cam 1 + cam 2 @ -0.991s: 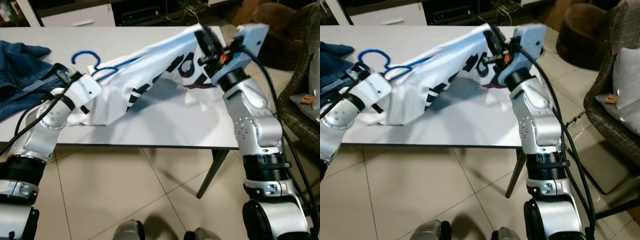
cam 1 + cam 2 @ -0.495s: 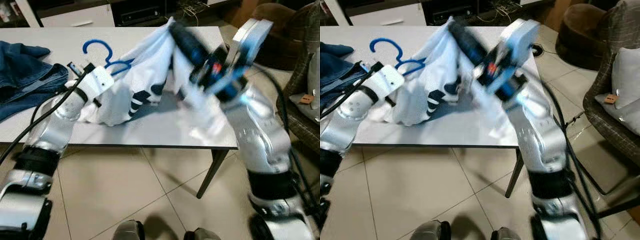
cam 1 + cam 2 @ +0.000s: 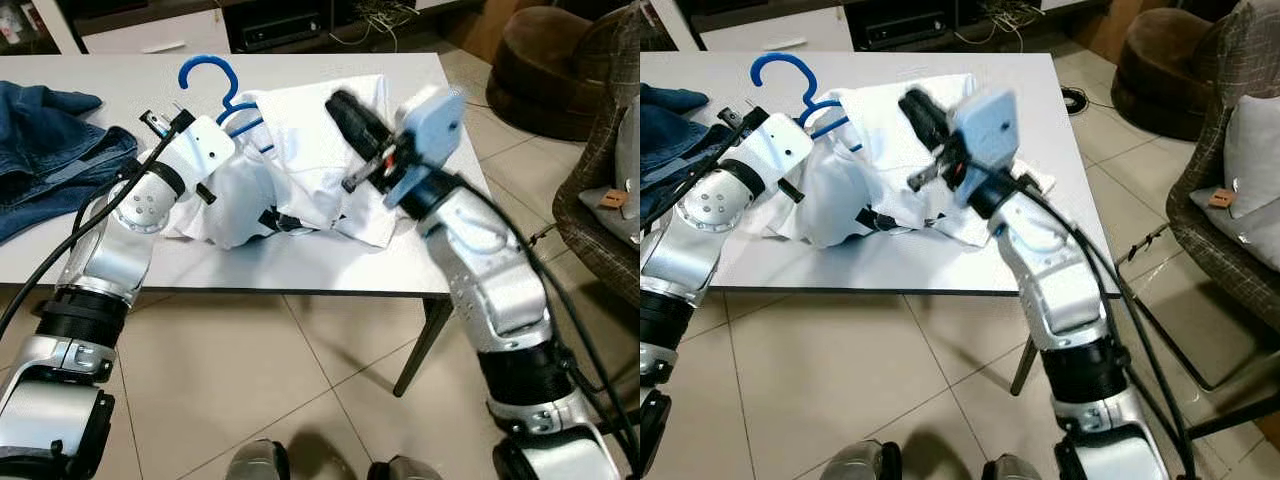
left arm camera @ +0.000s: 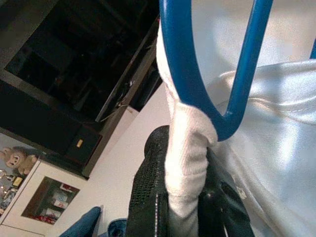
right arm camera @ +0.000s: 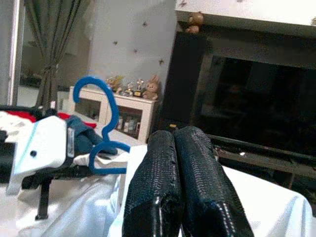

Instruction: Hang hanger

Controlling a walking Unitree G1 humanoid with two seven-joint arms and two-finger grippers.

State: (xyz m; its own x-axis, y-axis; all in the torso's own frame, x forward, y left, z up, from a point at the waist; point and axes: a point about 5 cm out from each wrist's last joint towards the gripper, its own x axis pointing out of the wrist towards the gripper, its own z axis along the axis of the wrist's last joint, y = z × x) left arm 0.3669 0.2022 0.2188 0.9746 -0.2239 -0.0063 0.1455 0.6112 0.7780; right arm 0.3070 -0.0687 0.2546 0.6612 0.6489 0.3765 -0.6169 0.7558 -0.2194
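A blue plastic hanger (image 3: 234, 82) sticks up out of the neck of a white printed shirt (image 3: 300, 140), which lies bunched on the white table (image 3: 120, 70). My left gripper (image 4: 185, 192) is shut on the shirt's collar right under the hanger's neck and holds that end above the table, left of the heap. My right gripper (image 3: 342, 104) hovers over the middle of the shirt with its fingers (image 5: 192, 163) pressed together and the shirt's fabric between them. One of the hanger's shoulders is hidden inside the fabric; the other is still outside.
Blue jeans (image 3: 50, 150) lie on the table's left part. A brown pouf (image 3: 550, 60) and a checked armchair (image 3: 600, 190) stand to the right of the table. A low white cabinet (image 3: 150, 35) runs behind it. Tiled floor lies in front.
My right gripper still holds the shirt and has swung left over the table. The stretched shirt has slackened into a heap. My left gripper has lifted the hanger end higher and moved right.
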